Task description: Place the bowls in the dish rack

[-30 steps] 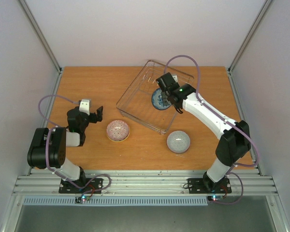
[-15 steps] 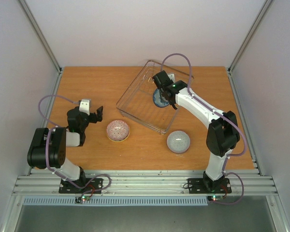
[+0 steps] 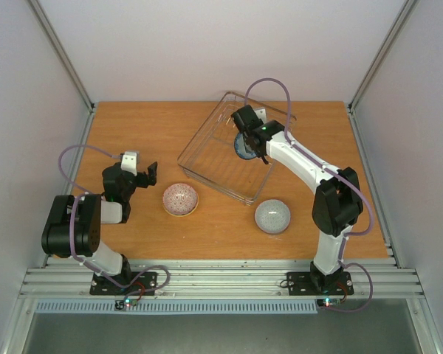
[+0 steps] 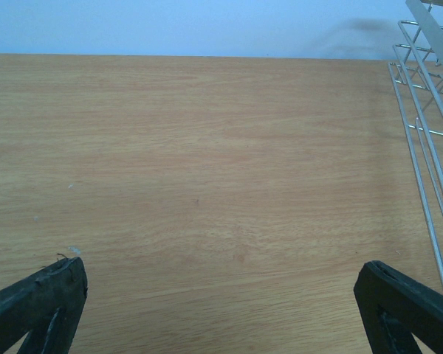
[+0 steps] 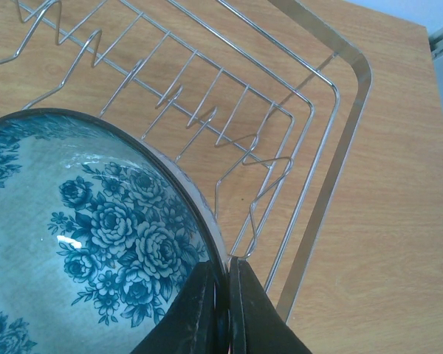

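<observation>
My right gripper (image 3: 245, 139) (image 5: 223, 276) is shut on the rim of the blue-and-white bowl (image 5: 88, 243) (image 3: 244, 150), holding it tilted over the wire dish rack (image 3: 229, 147) (image 5: 332, 169). In the right wrist view the rack's wire prongs lie just beyond the bowl's rim. A pink-red patterned bowl (image 3: 180, 199) sits on the table left of the rack. A pale grey bowl (image 3: 272, 216) sits in front of the rack. My left gripper (image 3: 149, 172) (image 4: 221, 287) stands wide open over bare wood, left of the pink bowl, with nothing between its fingers (image 4: 40, 299).
The rack lies at an angle at the back middle of the wooden table (image 3: 133, 133); its wire side (image 4: 428, 147) shows at the right edge of the left wrist view. White walls and metal posts (image 3: 63, 55) close in the table.
The right arm has carried the blue-and-white bowl a little farther back and left over the rack. The left arm has not moved.
</observation>
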You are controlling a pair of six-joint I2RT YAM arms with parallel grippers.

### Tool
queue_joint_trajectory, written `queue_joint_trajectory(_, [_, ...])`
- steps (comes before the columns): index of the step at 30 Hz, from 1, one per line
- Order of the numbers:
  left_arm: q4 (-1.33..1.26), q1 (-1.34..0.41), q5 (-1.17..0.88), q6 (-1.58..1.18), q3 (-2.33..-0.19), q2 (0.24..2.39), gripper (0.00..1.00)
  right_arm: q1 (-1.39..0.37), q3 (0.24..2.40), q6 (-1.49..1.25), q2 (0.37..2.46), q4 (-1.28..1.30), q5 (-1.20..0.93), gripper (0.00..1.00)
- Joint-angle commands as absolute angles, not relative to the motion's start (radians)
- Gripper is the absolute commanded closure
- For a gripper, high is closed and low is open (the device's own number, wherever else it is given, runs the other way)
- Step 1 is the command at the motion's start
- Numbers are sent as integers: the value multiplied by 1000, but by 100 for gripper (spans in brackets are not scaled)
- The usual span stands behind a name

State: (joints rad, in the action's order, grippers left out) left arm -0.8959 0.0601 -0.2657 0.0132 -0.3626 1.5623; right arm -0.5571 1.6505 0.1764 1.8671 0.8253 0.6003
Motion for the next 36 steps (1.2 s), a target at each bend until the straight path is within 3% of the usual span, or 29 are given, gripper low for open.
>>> queue_joint_trajectory(1, [-966,62,-268,34,-379,1570,1,-553,1679,176,1871,793,640,99])
queue_joint_trajectory(7, [-967,63,-270,33,-379,1568,3,-554,1660,179,1854,765,579,99])
queue_joint_trajectory(9, [-970,65,-277,30,-377,1569,29,-554,1610,185,1820,694,476,99])
queue_joint_trajectory(12, [-974,66,-294,30,-376,1568,43,-554,1568,179,1785,654,384,99])
queue_joint_trajectory(18, [-852,66,-280,31,-398,1473,44,-555,1554,170,1781,654,356,99])
queue_joint_trajectory(23, [-615,66,-278,32,-479,1310,37,-559,1543,169,1761,649,327,99])
queue_joint_trajectory(28, [-154,82,-356,15,-811,1343,39,-570,1542,176,1732,640,296,99])
queue_joint_trajectory(36, [243,25,-504,-6,-1198,1485,51,-590,1522,173,1688,600,234,99])
